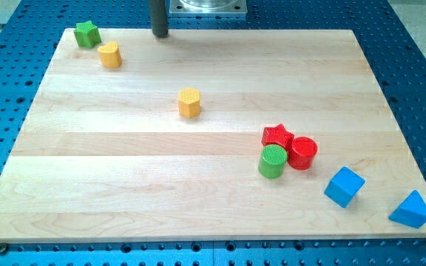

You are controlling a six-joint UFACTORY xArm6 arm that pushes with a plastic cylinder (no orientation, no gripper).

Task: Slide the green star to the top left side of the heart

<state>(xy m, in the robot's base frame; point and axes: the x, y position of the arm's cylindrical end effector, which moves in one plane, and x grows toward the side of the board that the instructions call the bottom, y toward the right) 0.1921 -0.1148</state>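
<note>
Green star point(86, 34) sits just upper-left of yellow heart point(109, 55); my tip point(159, 34) well right.

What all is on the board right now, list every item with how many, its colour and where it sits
green star: one, green, the view's top left corner of the board
yellow heart: one, yellow, just right of and below the green star
yellow hexagon block: one, yellow, near the board's middle
red star: one, red, right of centre, top of a tight cluster
red cylinder: one, red, right side of that cluster
green cylinder: one, green, bottom of that cluster
blue cube: one, blue, the view's bottom right
blue triangular block: one, blue, bottom right corner
wooden board: one, pale wood, on a blue perforated table
my tip: one, dark rod, at the board's top edge, right of the green star, touching no block
</note>
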